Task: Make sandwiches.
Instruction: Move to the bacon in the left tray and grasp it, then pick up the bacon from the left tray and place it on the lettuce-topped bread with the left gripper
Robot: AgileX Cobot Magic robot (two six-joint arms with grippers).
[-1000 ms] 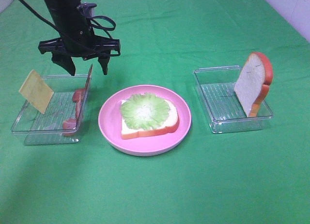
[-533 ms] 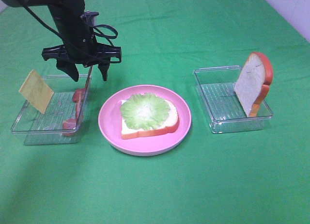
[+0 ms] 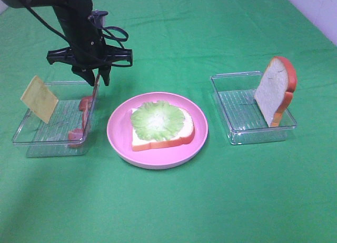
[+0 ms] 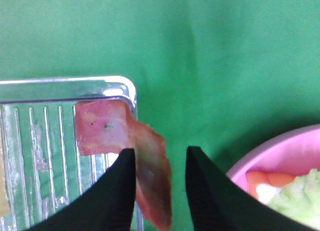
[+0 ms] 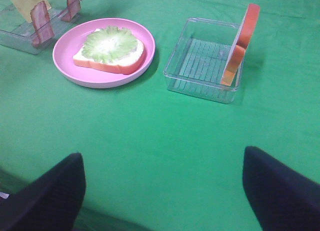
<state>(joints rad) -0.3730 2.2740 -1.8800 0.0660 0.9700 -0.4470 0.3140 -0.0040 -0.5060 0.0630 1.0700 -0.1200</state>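
- The right hand [image 5: 162,158] hangs nearest of all, over the bare green cloth worktop [image 3: 168,211]. Its two black fingers are spread wide apart with nothing between them.
- Next comes the round pink plate [image 3: 116,132] in the middle. A white toy bread slice with an orange-red crust [image 3: 185,122] lies flat on it, its long axis running side to side across the plate. A pale green lettuce leaf [image 3: 157,120], ruffled and roughly round, lies flat on top and covers most of the white face.
- Left of the plate sits a clear plastic tray [image 3: 47,147] with a ribbed floor. A reddish-brown bacon strip [image 3: 77,135] stands on end at its near corner, on the plate side.
- A yellow cheese square [image 3: 39,99] is propped on edge at the tray's side away from the plate, tilted, with its flat face showing.
- Right of the plate, a second clear tray [image 3: 237,137] holds a second bread slice [image 3: 271,93]. It stands on edge with its rounded top up and its long axis up and down. It leans at the wall away from the plate, white face turned toward the plate, crust showing along the back.
- Farthest, a second bacon strip [image 3: 95,90] stands at the left tray's far corner. It is mottled pink-brown, close to upright, and its top rises above the rim.
- The left hand [image 3: 97,83] is over this strip, with its black fingers [image 4: 120,191] partway apart and straddling the upper end. The strip lies against one finger and green cloth shows between it and the other.
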